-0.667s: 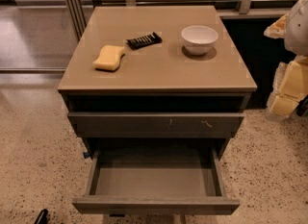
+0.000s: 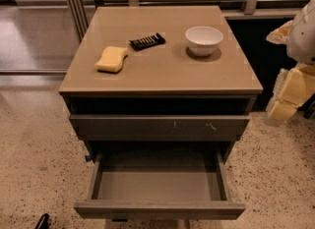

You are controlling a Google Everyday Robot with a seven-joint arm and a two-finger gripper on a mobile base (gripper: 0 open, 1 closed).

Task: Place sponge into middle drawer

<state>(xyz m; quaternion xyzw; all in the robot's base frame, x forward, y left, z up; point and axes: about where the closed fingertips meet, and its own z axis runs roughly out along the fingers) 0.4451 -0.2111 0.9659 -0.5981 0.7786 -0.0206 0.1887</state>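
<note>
Sponge (image 2: pixel 112 59), pale yellow, wavy outline: lies flat on the left part of the tabletop (image 2: pixel 162 78), nothing touching it.

Black ribbed bar (image 2: pixel 147 41): just behind and to the right of the sponge, apart from it, set at a slant.

Grey drawer front with pale scratch marks (image 2: pixel 160 125): centre, under a dark gap below the tabletop, shut.

Middle drawer (image 2: pixel 157 184): lowest in view, pulled well out toward the onlooker, its flat grey tray showing and its plain front nearest.

White bowl (image 2: pixel 204 40): upright on the right rear part of the tabletop, well apart from the sponge.

Tool (image 2: pixel 283 106): cream-coloured, at the far right, off the cabinet's right side and above tabletop level, well apart from the sponge and the drawer. It is spread wide open.
</note>
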